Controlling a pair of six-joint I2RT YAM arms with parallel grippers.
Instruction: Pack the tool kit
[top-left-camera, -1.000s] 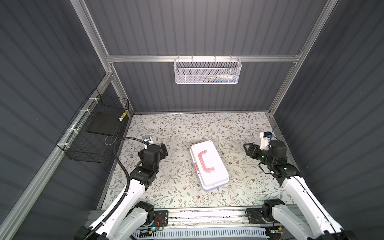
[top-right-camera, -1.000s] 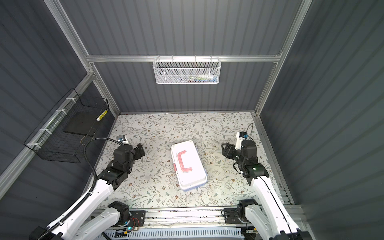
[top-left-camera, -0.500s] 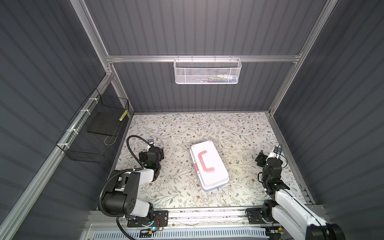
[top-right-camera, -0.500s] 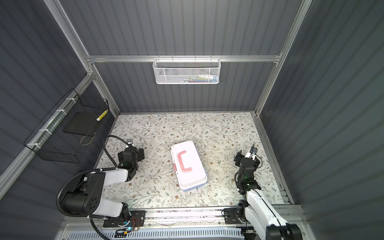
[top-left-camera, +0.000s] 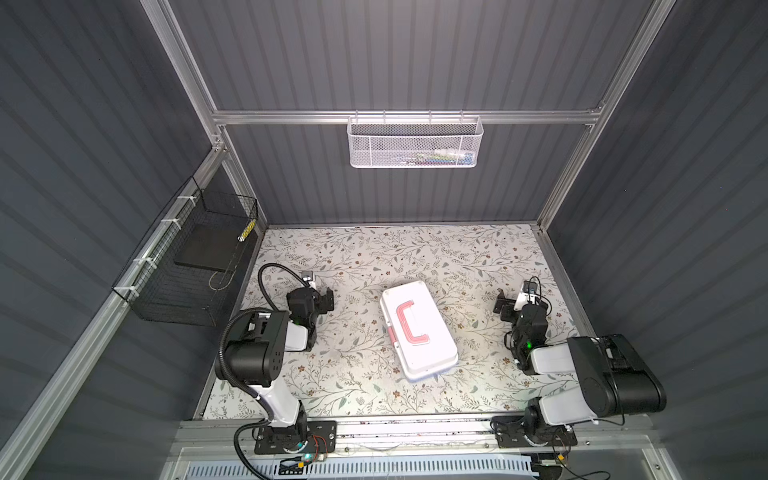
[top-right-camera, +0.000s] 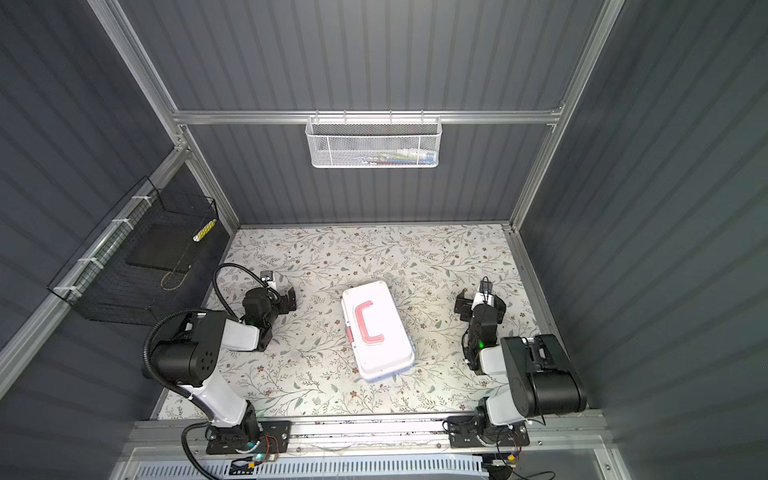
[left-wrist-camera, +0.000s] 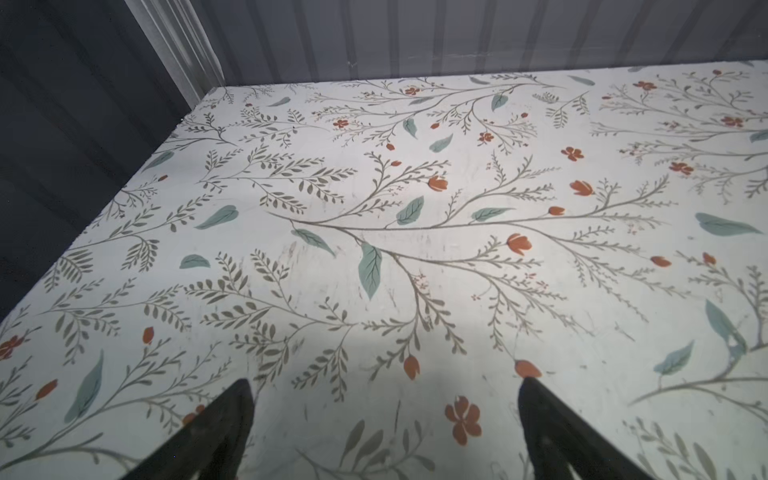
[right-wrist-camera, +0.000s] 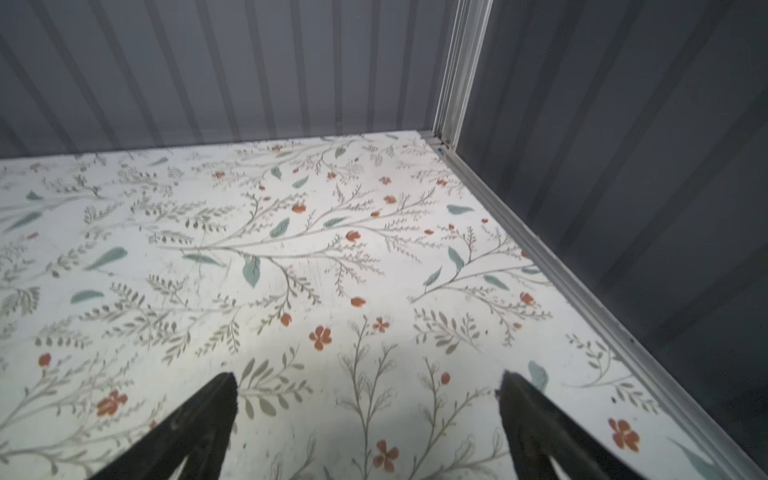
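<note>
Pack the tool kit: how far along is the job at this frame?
Looks done: the tool kit lies shut on the table, handle up, no loose tools around it. In hand: nothing; the left gripper and right gripper are open and empty, either side of the case. Left: perhaps nothing, though small items in the white mesh basket are too blurred to name, and the case's contents are hidden.

Contents of the tool kit are hidden by its lid. Items in the far white mesh basket and a yellow piece in the left black wire basket are too small to be named.
</note>
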